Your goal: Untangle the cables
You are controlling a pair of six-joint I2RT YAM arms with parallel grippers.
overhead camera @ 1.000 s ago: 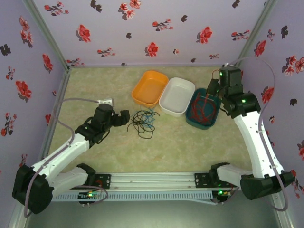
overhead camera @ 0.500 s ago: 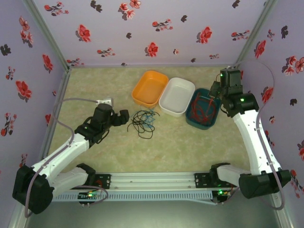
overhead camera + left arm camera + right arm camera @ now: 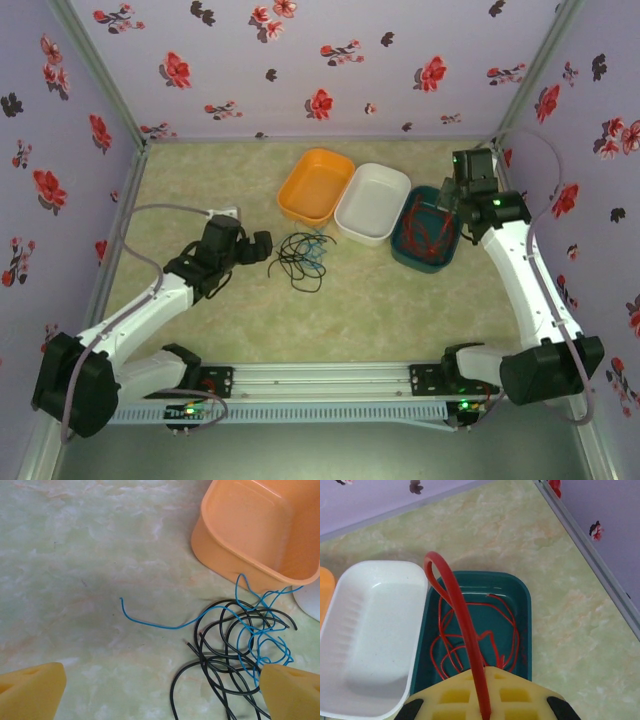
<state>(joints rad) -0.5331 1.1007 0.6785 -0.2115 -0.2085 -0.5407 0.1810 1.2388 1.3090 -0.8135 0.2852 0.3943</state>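
Top: red cable (image 3: pixel 428 230) lies in teal tray (image 3: pixel 412 264) — black cable (image 3: pixel 295 264) and blue cable (image 3: pixel 318 250) tangled on counter (image 3: pixel 360 310), unsorted. Left wrist: left end effector (image 3: pixel 160 682) released beside tangle. Right wrist: right end effector (image 3: pixel 482 705) clenched on red cable — not let go yet.

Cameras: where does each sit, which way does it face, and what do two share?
Top external: above, behind the bases, looking down at the table; both arms show.
Left wrist: on the left arm, facing black cable, blue cable, orange tray; yellow fingers at the corners.
Right wrist: looking down into the teal tray; its fingers pinch the red cable.
Shared: top and left wrist see the orange tray.
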